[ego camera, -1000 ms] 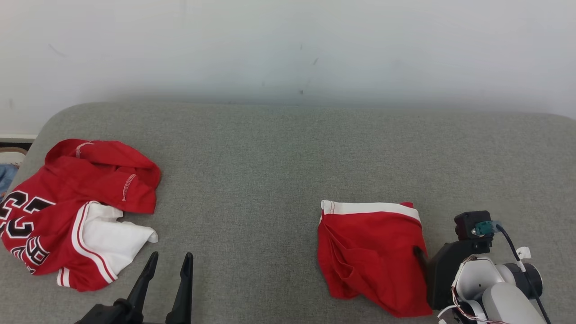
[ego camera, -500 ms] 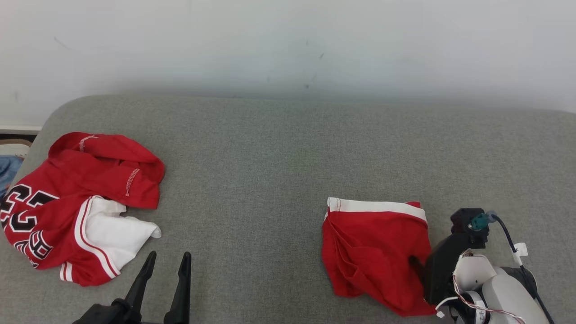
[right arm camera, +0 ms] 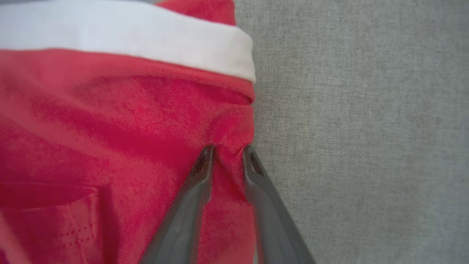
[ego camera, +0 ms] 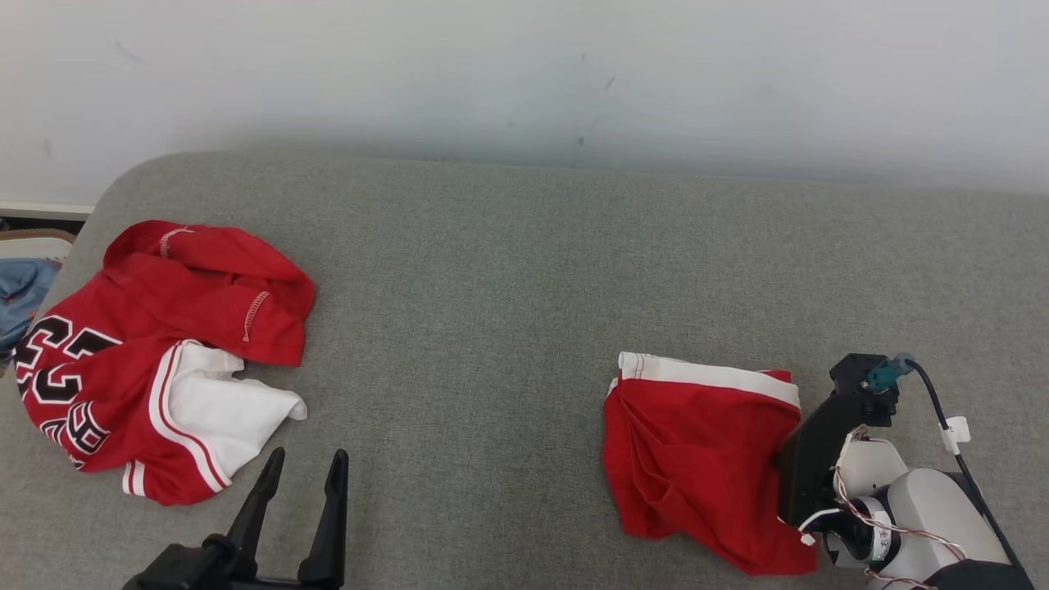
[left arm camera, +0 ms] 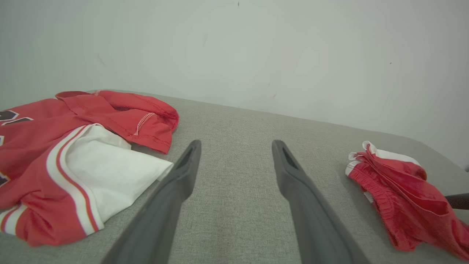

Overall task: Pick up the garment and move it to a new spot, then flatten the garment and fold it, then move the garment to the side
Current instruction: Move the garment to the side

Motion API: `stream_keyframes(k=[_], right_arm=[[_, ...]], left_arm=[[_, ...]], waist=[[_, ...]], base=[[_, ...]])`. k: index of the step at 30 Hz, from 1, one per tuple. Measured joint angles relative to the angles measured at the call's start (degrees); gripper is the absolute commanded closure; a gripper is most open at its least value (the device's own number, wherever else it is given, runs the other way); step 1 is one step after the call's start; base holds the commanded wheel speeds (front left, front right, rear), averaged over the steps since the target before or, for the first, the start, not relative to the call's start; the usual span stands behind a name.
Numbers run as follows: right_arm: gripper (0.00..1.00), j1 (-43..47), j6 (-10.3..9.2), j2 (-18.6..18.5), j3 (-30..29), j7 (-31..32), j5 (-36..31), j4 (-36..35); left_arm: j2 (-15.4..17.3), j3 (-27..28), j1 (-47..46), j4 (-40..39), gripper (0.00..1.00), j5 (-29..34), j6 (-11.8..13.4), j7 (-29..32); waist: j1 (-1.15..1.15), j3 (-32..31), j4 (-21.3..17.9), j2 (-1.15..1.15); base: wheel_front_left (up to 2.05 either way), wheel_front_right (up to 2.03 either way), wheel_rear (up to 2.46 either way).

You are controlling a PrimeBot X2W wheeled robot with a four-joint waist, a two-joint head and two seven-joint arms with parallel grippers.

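Right wrist view: right gripper pinches a tuck at the edge of the red shorts, jaws nearly together.
You're late in the task, I'd judge: shorts lie folded on the right side of the grey cushion, only the move aside left. Left gripper spread wide, empty; red jersey crumpled at far left.

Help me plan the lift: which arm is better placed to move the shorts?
Right. The right gripper pinches an edge fold of the shorts; the left gripper hangs open over the couch, far from them.
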Motion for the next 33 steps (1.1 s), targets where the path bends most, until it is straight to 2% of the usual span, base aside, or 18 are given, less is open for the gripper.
stream_keyframes(k=[13,20,26,33], right_arm=[[1.00,-0.3,0.05,-1.6,0.4,3.0,0.0,-0.6],[1.00,-1.3,1.55,-7.0,0.4,5.6,-1.0,-3.7],[1.00,-4.7,1.71,-10.9,-0.3,7.8,-2.6,-9.6],[1.00,-4.6,1.26,-13.3,-1.6,10.5,-3.8,-12.7]], left_arm=[[-0.2,0.2,0.0,0.7,0.00,0.0,0.0,0.0],[-0.5,0.4,0.0,1.1,0.00,0.0,0.0,0.0],[-0.6,0.7,0.2,1.1,0.00,0.0,0.0,0.0],[-0.9,0.7,0.4,1.0,0.00,0.0,0.0,0.0]], waist=[[0.00,-0.5,-0.3,0.00],[0.00,-1.4,-0.5,0.00],[0.00,-2.2,-1.1,0.00],[0.00,-2.6,-1.5,0.00]], base=[[0.00,0.00,0.00],[0.00,0.00,0.00],[0.00,0.00,0.00],[0.00,0.00,0.00]])
